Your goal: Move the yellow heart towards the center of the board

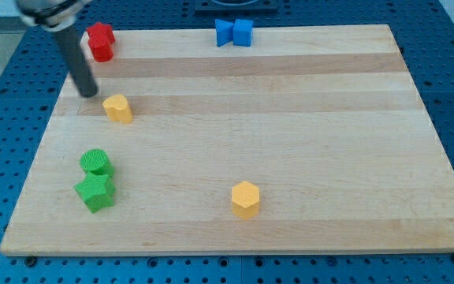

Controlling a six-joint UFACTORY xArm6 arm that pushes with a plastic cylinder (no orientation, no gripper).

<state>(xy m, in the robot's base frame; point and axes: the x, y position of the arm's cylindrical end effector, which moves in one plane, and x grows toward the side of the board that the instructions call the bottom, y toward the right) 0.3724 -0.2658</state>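
The yellow heart [118,108] lies on the wooden board [290,118] at the view's upper left. My tip [90,92] stands just to the upper left of the heart, a small gap apart. A yellow hexagon [245,199] lies near the view's bottom, a little right of the middle.
A red block [100,41] with a red cylinder beneath it sits at the top left corner, above my tip. Two blue blocks [234,32] sit at the top edge. A green cylinder [96,162] and a green star [95,192] lie at the lower left.
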